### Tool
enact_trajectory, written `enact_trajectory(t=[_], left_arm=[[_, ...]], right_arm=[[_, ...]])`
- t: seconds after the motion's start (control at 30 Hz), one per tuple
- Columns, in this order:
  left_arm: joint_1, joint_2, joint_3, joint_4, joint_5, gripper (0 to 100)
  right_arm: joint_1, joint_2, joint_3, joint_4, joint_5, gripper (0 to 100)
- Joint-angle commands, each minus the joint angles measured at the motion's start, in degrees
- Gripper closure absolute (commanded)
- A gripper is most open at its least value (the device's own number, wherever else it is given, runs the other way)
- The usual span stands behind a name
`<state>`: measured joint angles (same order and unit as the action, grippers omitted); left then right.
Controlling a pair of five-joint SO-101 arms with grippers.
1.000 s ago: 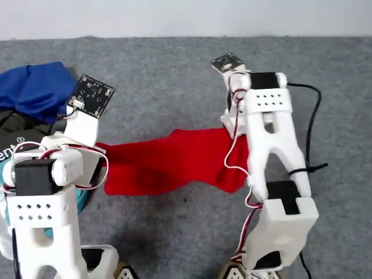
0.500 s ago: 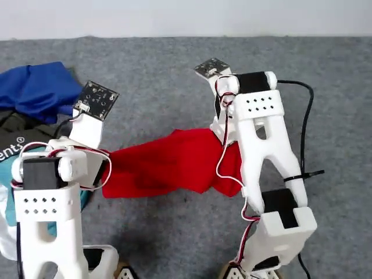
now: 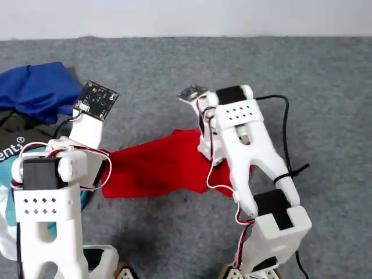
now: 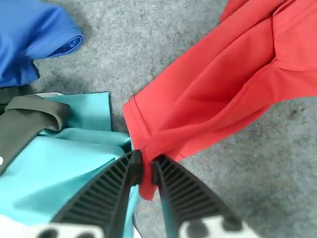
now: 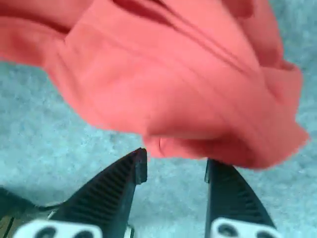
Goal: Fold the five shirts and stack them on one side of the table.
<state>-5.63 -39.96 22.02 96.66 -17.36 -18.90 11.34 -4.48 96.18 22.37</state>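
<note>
Red shirt (image 3: 157, 165), lying arm to arm: one end pinched in closed left gripper (image 4: 146, 159); other end just ahead of right gripper (image 5: 174, 159), jaws apart, empty

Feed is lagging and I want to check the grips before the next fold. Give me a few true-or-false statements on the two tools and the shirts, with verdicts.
1. The left tool is shut on an edge of the red shirt. True.
2. The right tool is clamped on the red shirt. False: it is open, and the shirt sits just past its tips, unpinched.
3. The blue shirt lies on top of the red shirt. False: the two lie apart, with the blue one at the table's far left corner.
4. A teal shirt lies right beside the left tool. True.
</note>
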Motion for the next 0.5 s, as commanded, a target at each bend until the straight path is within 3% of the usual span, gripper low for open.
enact_trajectory(t=[0.0, 0.2, 0.47], left_arm=[[0.35, -0.88, -0.31, -0.35, -0.44, 98], [0.35, -0.88, -0.22, -0.35, -0.44, 98], [0.35, -0.88, -0.22, -0.35, -0.44, 98]], right_arm=[[-0.04, -1.71, 3.25, -7.6, 0.26, 80.5], [-0.31, -2.15, 7.03, -16.57, 0.62, 99.7], [0.04, -3.03, 4.48, -14.99, 0.7, 98.9]])
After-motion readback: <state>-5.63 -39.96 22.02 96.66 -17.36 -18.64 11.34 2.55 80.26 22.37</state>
